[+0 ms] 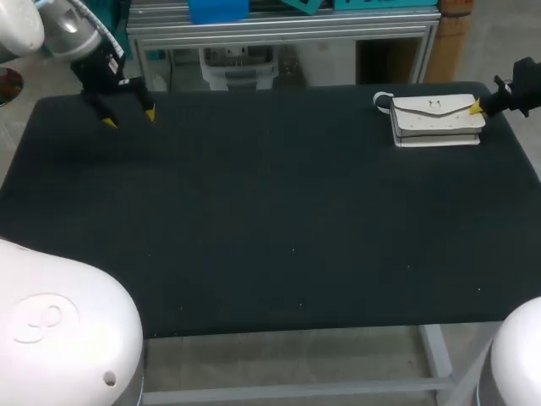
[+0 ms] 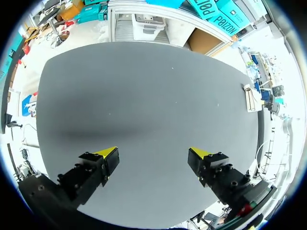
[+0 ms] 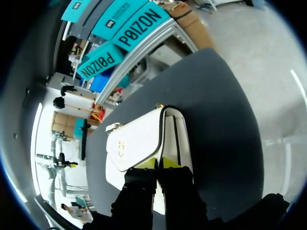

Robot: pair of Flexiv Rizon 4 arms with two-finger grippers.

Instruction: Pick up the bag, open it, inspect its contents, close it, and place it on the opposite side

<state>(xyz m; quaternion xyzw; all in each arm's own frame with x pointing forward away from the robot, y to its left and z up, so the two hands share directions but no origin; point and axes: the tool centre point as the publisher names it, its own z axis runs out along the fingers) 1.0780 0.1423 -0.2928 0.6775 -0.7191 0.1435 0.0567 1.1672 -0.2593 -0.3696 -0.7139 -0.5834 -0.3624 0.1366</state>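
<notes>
Bag (image 1: 437,121) at far-right corner of table (image 1: 254,211)

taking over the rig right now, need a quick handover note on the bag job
Left gripper: open and empty, above the far left corner of the table.
Right gripper: fingers pinched together on the flap edge of the white bag.
Bag: lies at the table's far right, flap looks closed, set down as far as I can tell.
Done: everything up to setting it down, it appears.
Left: let go of it, back the right gripper away.
</notes>
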